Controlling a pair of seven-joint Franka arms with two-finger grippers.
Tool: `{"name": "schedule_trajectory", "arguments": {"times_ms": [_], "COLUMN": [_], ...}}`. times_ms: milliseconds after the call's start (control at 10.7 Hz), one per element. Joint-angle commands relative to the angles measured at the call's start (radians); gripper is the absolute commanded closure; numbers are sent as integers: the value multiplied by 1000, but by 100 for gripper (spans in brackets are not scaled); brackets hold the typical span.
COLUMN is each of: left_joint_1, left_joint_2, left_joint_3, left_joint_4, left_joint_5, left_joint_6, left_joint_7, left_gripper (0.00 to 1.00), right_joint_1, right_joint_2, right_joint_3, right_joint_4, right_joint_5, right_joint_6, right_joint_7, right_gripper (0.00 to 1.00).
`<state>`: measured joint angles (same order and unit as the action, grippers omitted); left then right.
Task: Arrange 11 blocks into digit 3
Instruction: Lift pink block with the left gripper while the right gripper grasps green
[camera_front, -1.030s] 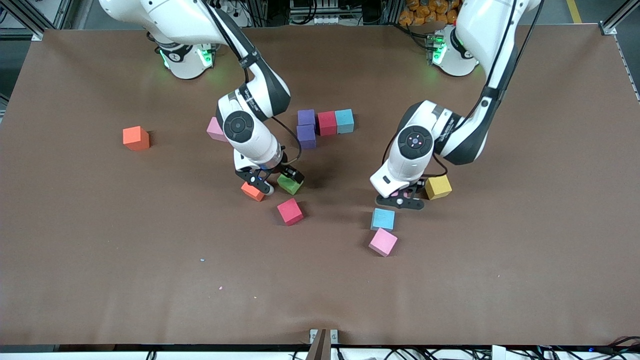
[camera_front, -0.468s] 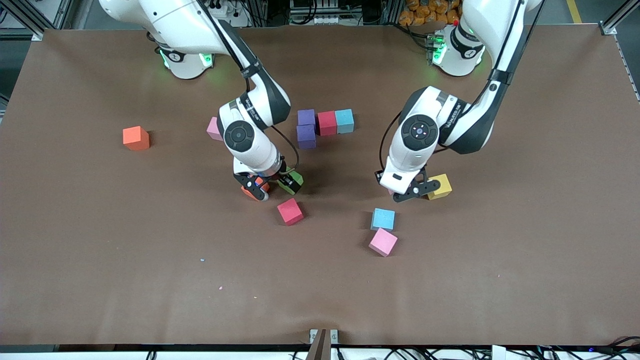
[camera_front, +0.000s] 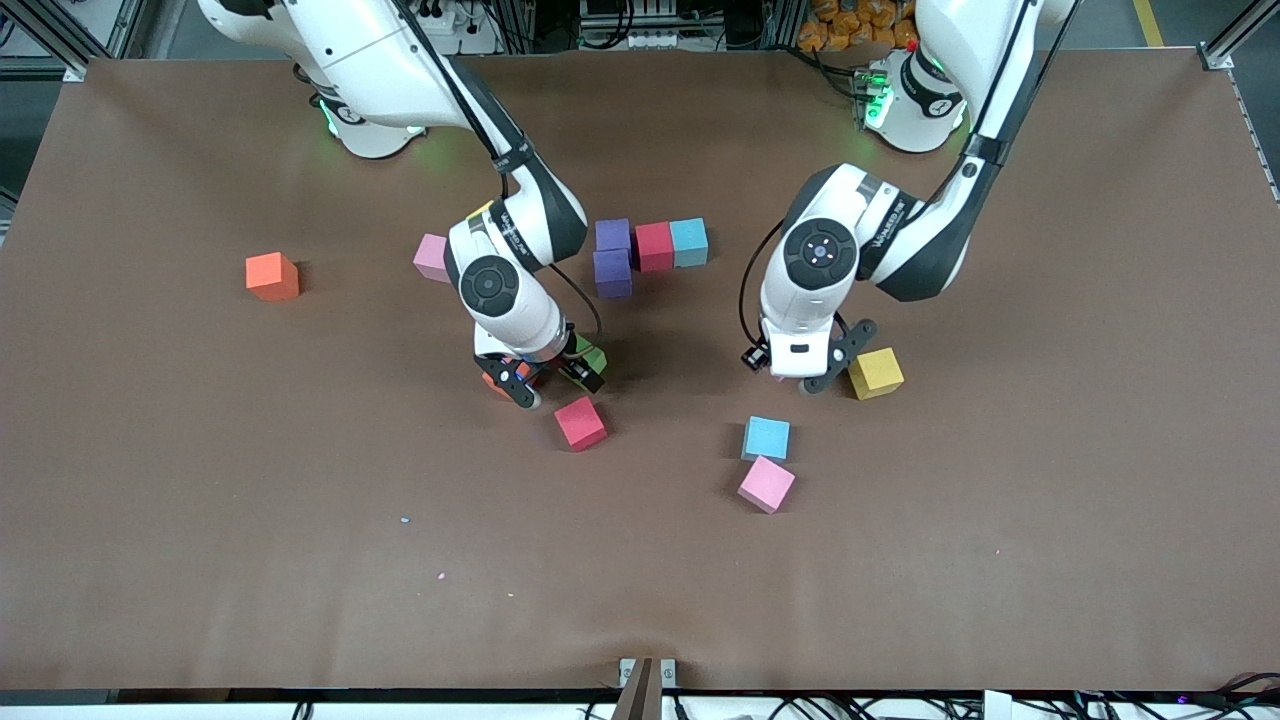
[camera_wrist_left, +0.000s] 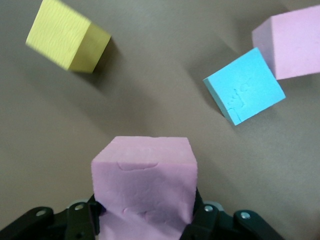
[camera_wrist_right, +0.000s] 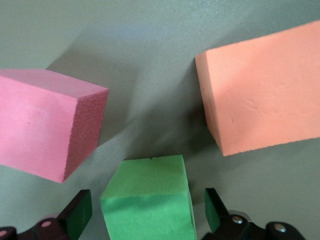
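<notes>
Holding pink block (camera_wrist_left: 144, 190) level in left claw (camera_wrist_left: 145, 220) | right claw (camera_wrist_right: 147, 212) released, astride green block (camera_wrist_right: 147, 200)

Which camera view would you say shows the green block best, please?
The right wrist view: the green block fills the foreground between the right tool's open fingers. The front view shows only a corner under that arm; the left wrist view misses it.

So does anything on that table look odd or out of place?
Mostly the scatter: only four blocks sit snug together, the rest lie loose at angles. The pink block clamped in the left gripper has a creased, dented face. Two tiny specks lie on the brown table nearer the front camera.
</notes>
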<state>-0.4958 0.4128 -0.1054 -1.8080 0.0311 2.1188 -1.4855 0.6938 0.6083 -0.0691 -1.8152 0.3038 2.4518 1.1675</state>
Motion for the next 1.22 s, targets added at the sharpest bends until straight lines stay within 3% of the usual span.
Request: {"name": "schedule_trajectory", "arguments": {"times_ms": [0, 94, 187, 281, 375, 562, 843, 1124], "left_joint_1": [3, 2, 9, 14, 14, 25, 19, 14], "left_joint_2": [-26, -28, -38, -49, -51, -48, -48, -39], "left_joint_3": [-7, -8, -8, -8, -8, -8, -8, -26], "left_joint_4": [-17, -17, -16, -19, -27, -46, -160, -182], "left_joint_5": [-16, -10, -14, -14, -14, -16, -19, -19], "left_joint_6": [13, 21, 30, 35, 36, 59, 222, 265], "left_joint_7": [-231, -342, -445, -523, -576, -645, -745, -873], "left_gripper": [100, 100, 100, 100, 100, 100, 100, 100], "right_joint_1": [-5, -7, -8, -7, 6, 56, 90, 90], "right_joint_2": [18, 18, 18, 16, 15, -5, -28, -24], "right_joint_3": [2, 2, 2, 3, 3, 3, 5, 5], "right_joint_4": [23, 23, 23, 23, 22, 22, 25, 34], "right_joint_5": [-61, -87, -94, -91, -95, -107, -173, -209], "right_joint_6": [0, -4, -8, -14, -17, -20, -23, -23], "right_joint_7": [0, -20, -85, -126, -141, -254, -359, -501], "right_gripper": [5, 24, 50, 82, 100, 100, 100, 100]}}
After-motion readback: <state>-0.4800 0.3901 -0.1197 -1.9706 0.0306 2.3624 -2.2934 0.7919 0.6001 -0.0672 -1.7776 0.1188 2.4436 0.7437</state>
